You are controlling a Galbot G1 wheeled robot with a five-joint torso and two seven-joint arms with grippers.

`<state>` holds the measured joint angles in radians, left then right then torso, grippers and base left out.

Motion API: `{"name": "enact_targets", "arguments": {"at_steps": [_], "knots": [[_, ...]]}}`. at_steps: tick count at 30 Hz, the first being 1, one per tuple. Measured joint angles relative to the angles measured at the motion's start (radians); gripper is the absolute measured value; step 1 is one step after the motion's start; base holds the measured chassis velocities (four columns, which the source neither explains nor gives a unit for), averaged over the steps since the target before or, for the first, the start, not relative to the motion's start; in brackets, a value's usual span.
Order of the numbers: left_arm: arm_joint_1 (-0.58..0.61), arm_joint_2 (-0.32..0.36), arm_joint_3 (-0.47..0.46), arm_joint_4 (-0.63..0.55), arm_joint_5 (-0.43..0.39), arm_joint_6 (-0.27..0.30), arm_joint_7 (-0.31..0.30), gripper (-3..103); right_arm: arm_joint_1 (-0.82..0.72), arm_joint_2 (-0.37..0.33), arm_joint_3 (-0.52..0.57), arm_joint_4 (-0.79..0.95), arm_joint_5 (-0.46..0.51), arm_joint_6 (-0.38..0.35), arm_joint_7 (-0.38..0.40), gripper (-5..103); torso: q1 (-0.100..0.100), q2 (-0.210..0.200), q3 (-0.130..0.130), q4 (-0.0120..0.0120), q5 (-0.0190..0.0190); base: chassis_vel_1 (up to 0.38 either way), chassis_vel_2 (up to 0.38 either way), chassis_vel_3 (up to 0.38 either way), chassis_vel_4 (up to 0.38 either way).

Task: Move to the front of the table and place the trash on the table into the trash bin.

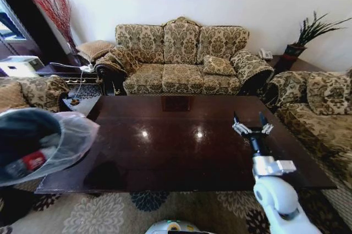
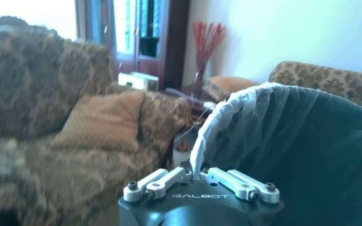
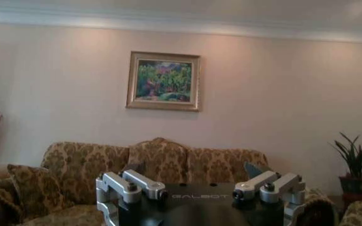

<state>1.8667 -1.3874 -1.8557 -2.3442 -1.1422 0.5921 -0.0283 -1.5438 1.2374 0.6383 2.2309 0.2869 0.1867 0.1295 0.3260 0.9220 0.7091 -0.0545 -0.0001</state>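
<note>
The dark glossy table (image 1: 165, 146) lies in front of me, its top bare and shining. At its left end the trash bin (image 1: 38, 146) is lifted and tipped toward me, showing its black inside and white bag. A piece of trash with a red label (image 1: 34, 160) lies inside it. In the left wrist view my left gripper (image 2: 200, 173) is shut on the bin's bag-covered rim (image 2: 222, 117). My right gripper (image 1: 251, 121) hovers open over the right part of the table with nothing between its fingers; it also appears as the right gripper (image 3: 193, 170) in its own wrist view.
A patterned three-seat sofa (image 1: 181, 58) stands behind the table, another sofa (image 1: 322, 118) to the right, an armchair (image 1: 27, 93) to the left. A side table (image 1: 66, 69) and a potted plant (image 1: 308, 33) sit in the back corners. A floral rug (image 1: 110, 212) covers the near floor.
</note>
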Motion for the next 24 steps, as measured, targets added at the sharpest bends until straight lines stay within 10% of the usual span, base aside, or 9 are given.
{"name": "enact_targets", "arguments": {"at_steps": [9,24], "knots": [[-0.019,-0.079,-0.002,0.162,0.029,-0.051,-0.001,0,-0.061,0.013,-0.023,-0.001,-0.057,0.067,-0.012,100,0.000,0.000,0.000,0.0012,0.0000,-0.004,-0.113,0.004,0.120],[-0.032,-0.023,0.061,0.526,0.111,-0.226,-0.083,0,-0.037,0.055,-0.077,-0.039,-0.119,0.101,0.002,100,0.000,0.000,0.000,-0.0002,0.0004,-0.042,-0.253,0.029,0.228]]}}
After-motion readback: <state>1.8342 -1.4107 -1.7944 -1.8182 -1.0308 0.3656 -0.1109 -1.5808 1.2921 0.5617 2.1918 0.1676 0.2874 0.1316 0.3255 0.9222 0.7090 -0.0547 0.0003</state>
